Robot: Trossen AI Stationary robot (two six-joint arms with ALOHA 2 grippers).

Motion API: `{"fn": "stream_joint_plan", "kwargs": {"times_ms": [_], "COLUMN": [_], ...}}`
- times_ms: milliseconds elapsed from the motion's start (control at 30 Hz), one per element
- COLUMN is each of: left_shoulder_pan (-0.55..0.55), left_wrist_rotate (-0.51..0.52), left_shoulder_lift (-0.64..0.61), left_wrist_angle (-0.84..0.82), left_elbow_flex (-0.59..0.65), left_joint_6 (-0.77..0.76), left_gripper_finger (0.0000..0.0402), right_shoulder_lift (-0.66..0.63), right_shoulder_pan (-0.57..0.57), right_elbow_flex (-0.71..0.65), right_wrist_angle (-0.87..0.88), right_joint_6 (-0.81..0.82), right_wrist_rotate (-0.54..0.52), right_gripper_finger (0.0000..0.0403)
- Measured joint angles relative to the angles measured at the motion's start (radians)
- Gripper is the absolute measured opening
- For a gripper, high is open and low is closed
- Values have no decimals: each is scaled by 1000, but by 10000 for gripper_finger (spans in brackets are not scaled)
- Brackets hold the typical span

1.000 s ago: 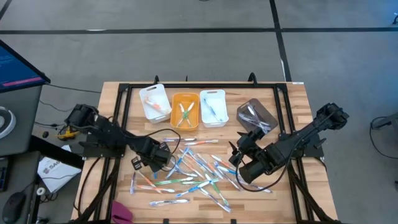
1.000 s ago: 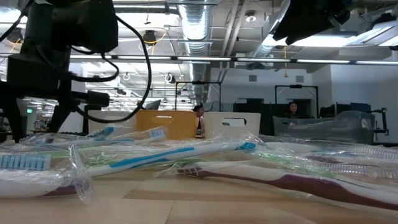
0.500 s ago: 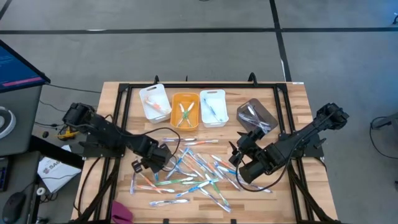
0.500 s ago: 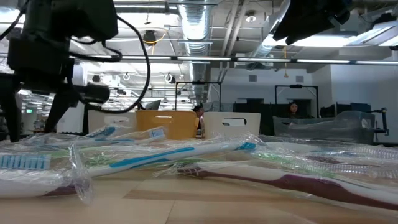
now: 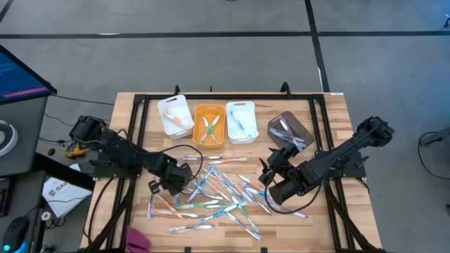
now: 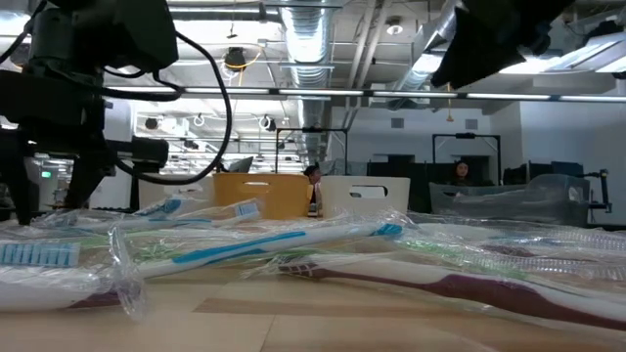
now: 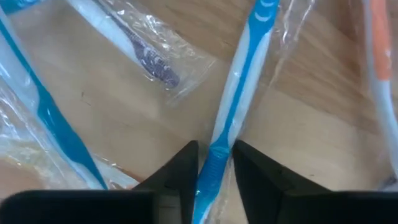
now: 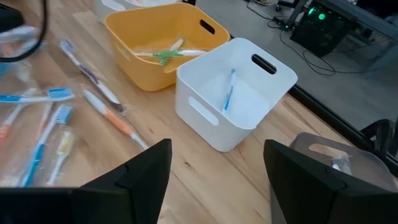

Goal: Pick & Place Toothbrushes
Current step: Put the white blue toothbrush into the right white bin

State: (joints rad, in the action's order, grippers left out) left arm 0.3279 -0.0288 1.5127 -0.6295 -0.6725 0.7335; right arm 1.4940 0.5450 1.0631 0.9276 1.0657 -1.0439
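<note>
A blue-and-white toothbrush [image 7: 239,106], slim, glossy and film-wrapped, is seen lying on the wooden table [image 5: 330,126], its long axis running straight out between the left gripper's [image 7: 214,171] narrowed fingers, which bracket its handle. The right gripper [image 8: 214,180], spread wide and empty, is held farther off near the white bin [image 8: 236,93].

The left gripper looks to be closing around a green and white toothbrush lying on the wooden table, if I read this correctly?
Not quite: the left gripper is closing around a blue and white toothbrush, not a green one, as the left wrist view shows. It does lie on the wooden table.
</note>
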Motion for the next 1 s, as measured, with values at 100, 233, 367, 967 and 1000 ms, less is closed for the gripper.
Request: {"fn": "stream_joint_plan", "kwargs": {"times_ms": [100, 233, 367, 967, 1000], "left_shoulder_pan": [-3, -3, -2, 5, 5], "left_wrist_rotate": [6, 13, 23, 189, 206], "left_shoulder_lift": [0, 0, -7, -292, -302], "left_wrist_angle": [6, 7, 12, 3, 2], "left_elbow_flex": [1, 1, 1, 5, 5], "left_joint_6": [26, 28, 29, 22, 21], "left_gripper_finger": [41, 25, 25, 24, 24], "right_shoulder_lift": [0, 0, 0, 0, 0], "right_shoulder_pan": [-12, -18, -18, -18, -18], "right_elbow_flex": [-5, -5, -5, -5, -5], "right_wrist_angle": [-2, -4, -4, -6, -6], "right_joint_6": [-1, -2, -2, -2, -2], "right_wrist_rotate": [7, 25, 26, 26, 26], "right_gripper_finger": [249, 249, 249, 249, 249]}}
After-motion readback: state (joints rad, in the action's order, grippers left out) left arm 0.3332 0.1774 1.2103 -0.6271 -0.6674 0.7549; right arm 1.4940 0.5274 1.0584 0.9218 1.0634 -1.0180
